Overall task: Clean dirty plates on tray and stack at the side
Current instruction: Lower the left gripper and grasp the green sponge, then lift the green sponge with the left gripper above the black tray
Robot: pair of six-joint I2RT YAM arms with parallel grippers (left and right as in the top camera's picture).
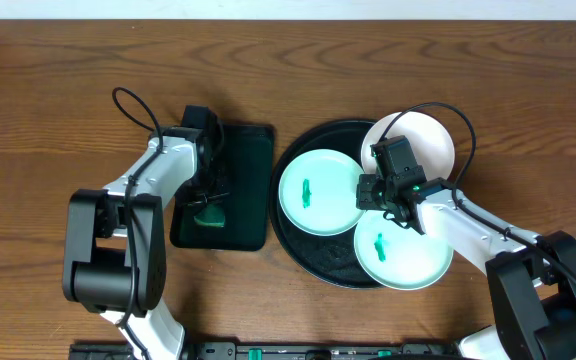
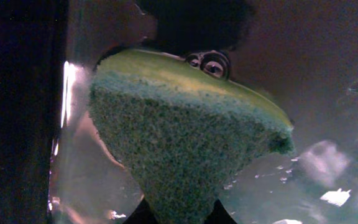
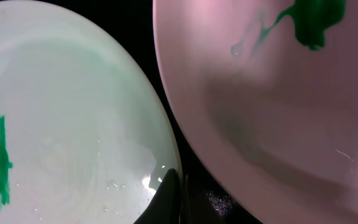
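Observation:
The round black tray (image 1: pixel 298 250) holds three dirty plates. One mint plate (image 1: pixel 318 192) with a green smear lies at its left, a second mint plate (image 1: pixel 403 255) at the front, and a white plate (image 1: pixel 423 140) at the back. My right gripper (image 1: pixel 368 193) is shut on the right rim of the left mint plate (image 3: pixel 61 124). One finger lies over the rim and the other outside it (image 3: pixel 178 180). The white plate (image 3: pixel 278 106) beside it carries a green smear. My left gripper (image 1: pixel 208 205) is shut on a green sponge (image 2: pixel 185 143).
A smaller black rectangular tray (image 1: pixel 243 150) lies left of the round tray, under my left gripper and the sponge. Bare wooden table (image 1: pixel 48 100) surrounds both trays. The arm bases stand at the front edge.

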